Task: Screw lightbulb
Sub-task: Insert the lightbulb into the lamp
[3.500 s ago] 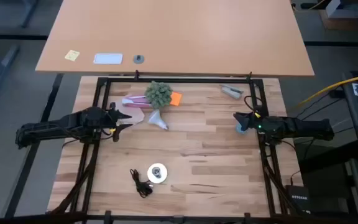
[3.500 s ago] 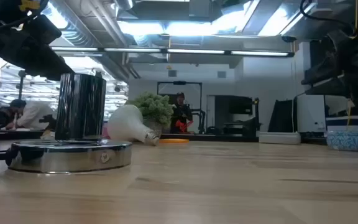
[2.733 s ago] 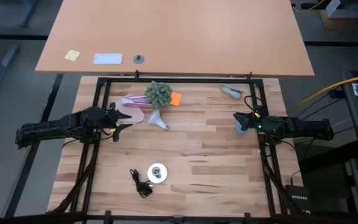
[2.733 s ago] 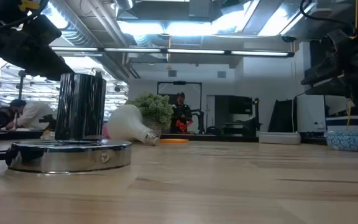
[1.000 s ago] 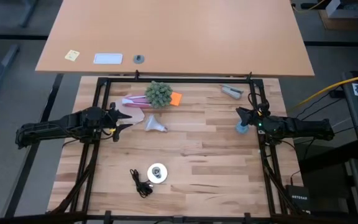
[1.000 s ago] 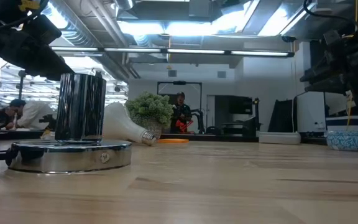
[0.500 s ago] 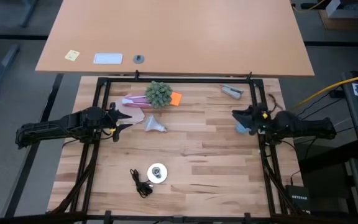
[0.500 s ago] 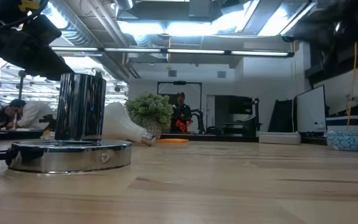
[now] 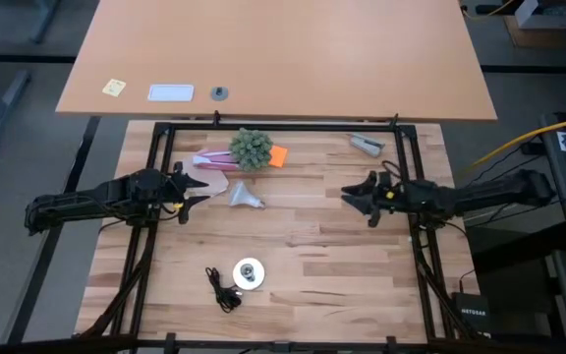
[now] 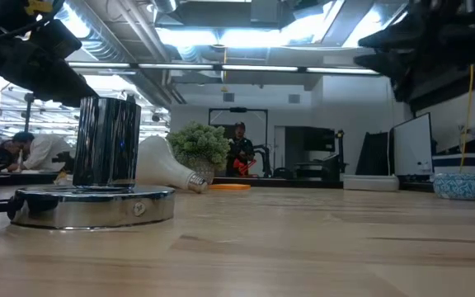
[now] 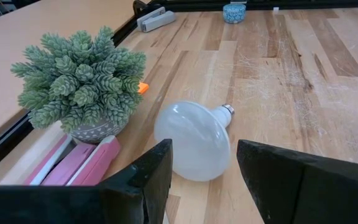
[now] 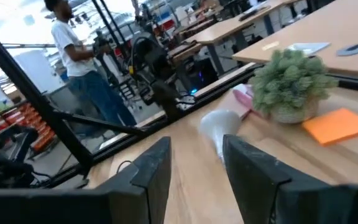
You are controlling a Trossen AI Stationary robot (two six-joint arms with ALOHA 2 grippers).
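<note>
We are looking at one wooden table (image 9: 342, 256), two arms, one lightbulb.

The left gripper (image 9: 197, 190) is waiting at the table's left side, fingers apart and holding nothing; through its wrist view the gap between the fingers (image 11: 148, 180) is framing the bulb. The right gripper (image 9: 354, 201) is hanging over the table right of centre, fingers parted and empty, pointing toward the bulb and well apart from it.

One small potted plant (image 9: 251, 148) is sitting near the far edge, with one pink object (image 9: 209, 159) beside it on the left and one orange pad (image 9: 278, 155) on its right.

The lightbulb (image 9: 244, 198) is lying on its side just in front of the plant, near the left gripper. From above, its long axis is running across the table, dome toward the left arm, grey screw base toward the right arm.

The left wrist view is showing what the overhead cannot: the frosted dome and screw base up close (image 11: 194, 140). The low view is showing the socket disc (image 10: 93, 202) large in the foreground, partly hiding the bulb behind it; the overhead alone is showing all of its black cord (image 9: 221, 290). The right wrist view is catching one person (image 12: 82, 62) standing beyond the table.
</note>
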